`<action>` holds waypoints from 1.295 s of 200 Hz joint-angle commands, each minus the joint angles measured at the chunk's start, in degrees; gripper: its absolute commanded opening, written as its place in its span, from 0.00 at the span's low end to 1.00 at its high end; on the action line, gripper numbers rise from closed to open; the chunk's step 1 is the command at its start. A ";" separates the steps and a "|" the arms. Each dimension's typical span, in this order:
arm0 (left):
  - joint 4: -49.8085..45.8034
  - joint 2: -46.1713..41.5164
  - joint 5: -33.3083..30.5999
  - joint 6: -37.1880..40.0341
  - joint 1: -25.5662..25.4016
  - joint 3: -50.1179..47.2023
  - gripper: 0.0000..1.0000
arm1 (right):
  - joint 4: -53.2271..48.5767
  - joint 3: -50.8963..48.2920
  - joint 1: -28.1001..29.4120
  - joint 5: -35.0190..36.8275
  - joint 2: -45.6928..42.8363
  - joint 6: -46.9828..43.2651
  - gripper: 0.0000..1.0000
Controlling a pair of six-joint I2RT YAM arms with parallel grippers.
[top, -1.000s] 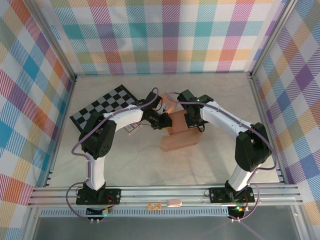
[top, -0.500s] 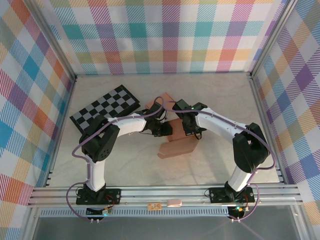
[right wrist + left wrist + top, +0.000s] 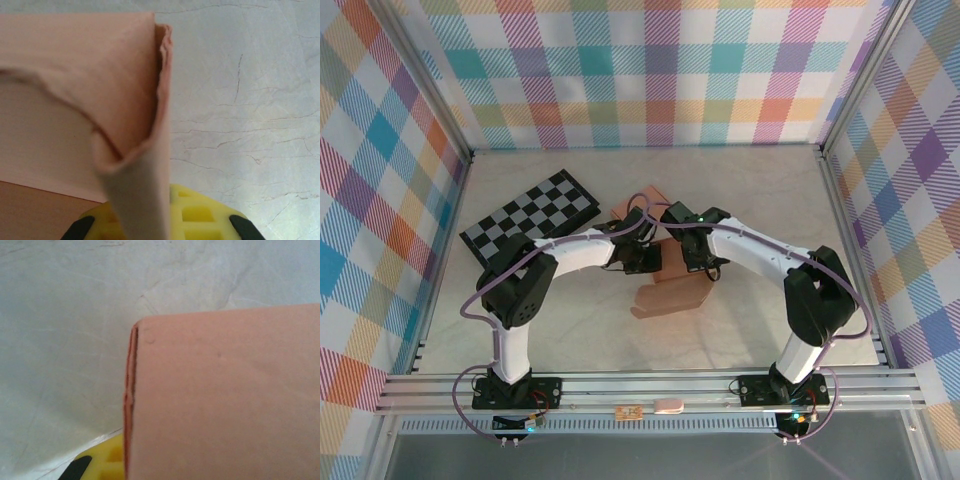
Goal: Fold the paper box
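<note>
Paper box (image 3: 670, 290) sits clamped in left tool (image 3: 643, 259) and right tool (image 3: 693, 263).

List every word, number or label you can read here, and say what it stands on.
No text can be read.
The paper box is plain.
The checkerboard carries only squares.
The small brown tag at the near edge is too small to read.

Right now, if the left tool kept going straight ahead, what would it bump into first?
The pink box. The left tool looks shut on one flap, so cardboard sits right in its way. Past that edge lies the table, but how far off is hard to tell.
</note>
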 commanded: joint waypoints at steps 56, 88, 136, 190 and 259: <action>-5.02 -2.02 -2.65 -0.55 -0.88 -3.63 0.30 | -3.38 1.81 0.95 5.07 -0.23 1.37 0.00; -5.07 -1.25 -1.97 -0.66 -0.87 -3.57 0.24 | -3.61 2.07 1.02 5.22 -0.28 1.56 0.00; -6.76 -1.79 -4.53 -0.24 -0.97 -3.37 0.00 | -3.37 1.81 1.37 5.25 -0.66 1.48 0.00; -6.25 -5.55 -3.31 -0.42 -1.02 -2.08 0.43 | -3.03 1.39 1.46 5.16 -0.68 0.83 0.00; 2.86 -7.52 4.23 -2.13 -0.27 -1.68 0.50 | -3.19 0.97 1.48 4.87 -0.57 0.96 0.00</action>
